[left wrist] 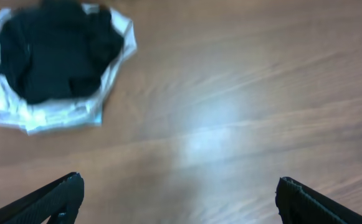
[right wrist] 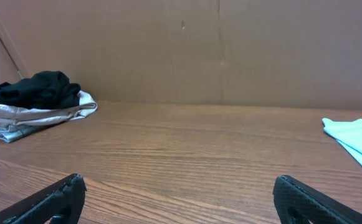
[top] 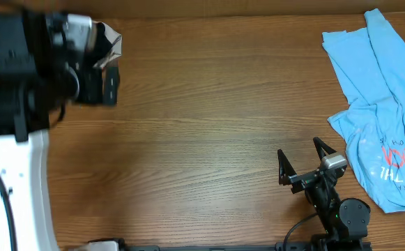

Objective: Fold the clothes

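Wood-grain table [top: 202, 139] runs back to a plain brown wall [right wrist: 230, 50]. What matters is side: the light-blue tee [top: 387, 118] lies just right of the right hand [top: 298, 148], its long axis running near to far along the table's right edge, so that arm looks better placed. It is rumpled, with red print showing. The black garment [left wrist: 50, 53] sits bunched on a silvery-white cloth [left wrist: 56, 115] at the far left, ahead of the left hand [left wrist: 179, 183]. Both hands are spread and empty.
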